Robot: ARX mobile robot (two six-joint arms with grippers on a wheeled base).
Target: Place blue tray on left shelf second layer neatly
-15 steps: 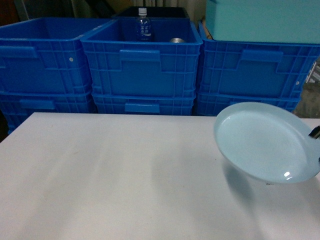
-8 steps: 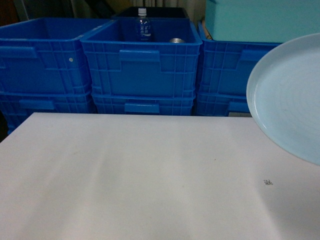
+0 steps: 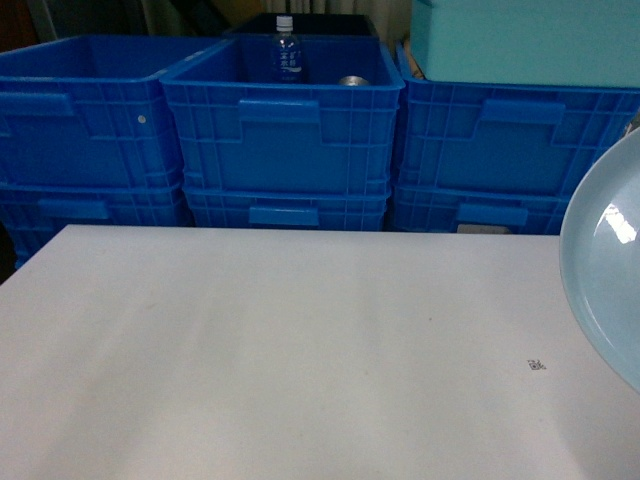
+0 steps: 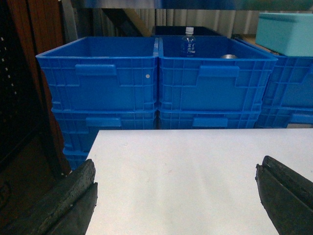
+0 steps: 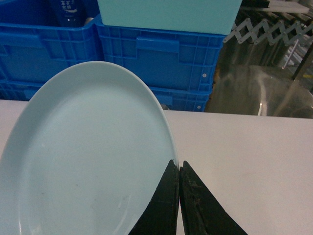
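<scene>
While my right arm carries its load, the head camera catches only a slice of the blue tray [image 3: 610, 270] at the right edge, lifted clear of the white table [image 3: 280, 350] and tilted up on its side; I judge that tilt comes from a rim-only grip. Behind the table stand stacked blue crates [image 3: 280, 140], ribbed and glossy, one with a water bottle [image 3: 287, 50] in it, and a pale teal box [image 3: 520, 40] on top at right. No steel shelf shows in any view, so the tier I am bound for is out of sight.

From the left wrist, the left gripper [image 4: 178, 196] hangs spread wide over the table's near end with nothing between its dark, rough-surfaced pads [image 4: 73, 193]; I read it as kept idle and out of the way.

From the right wrist, the right gripper [image 5: 179, 169] is pinched tight on the tray's thin raised rim, its black fingers meeting in a narrow wedge. The dish is smooth pale plastic, shallow and oval, with a soft sheen, and a folding lattice rack [image 5: 269, 29] shows at upper right
</scene>
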